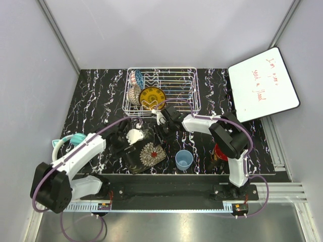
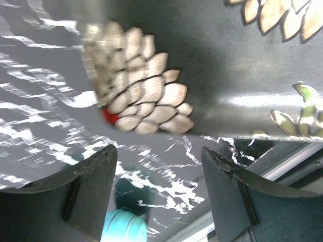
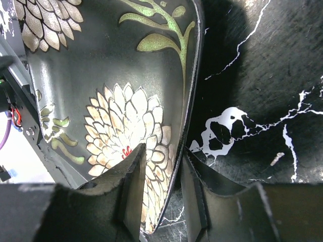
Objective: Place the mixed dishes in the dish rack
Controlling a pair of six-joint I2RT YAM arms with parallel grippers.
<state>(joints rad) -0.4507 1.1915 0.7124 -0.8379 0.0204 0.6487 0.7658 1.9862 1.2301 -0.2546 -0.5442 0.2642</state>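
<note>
The dark square floral plate (image 1: 146,157) lies on the marbled table in front of the dish rack (image 1: 161,89). My right gripper (image 1: 162,132) is closed in on its right rim: in the right wrist view, the gripper (image 3: 162,151) has one finger over the flowered face (image 3: 101,75) and the other outside the edge. My left gripper (image 1: 137,141) hovers open by the plate's left side. Table and a teal ear cup show between its fingers (image 2: 157,150), with the plate (image 2: 227,65) beyond. In the rack stand patterned bowls (image 1: 135,86) and the yellow plate (image 1: 152,96). The light blue cup (image 1: 183,160) stands right of the plate.
A red mug (image 1: 220,151) sits half hidden behind my right arm. A pair of white headphones with teal ear cups (image 1: 74,138) lies by my left arm and shows between my left fingers (image 2: 123,227). A white board (image 1: 262,83) with red writing leans at the back right.
</note>
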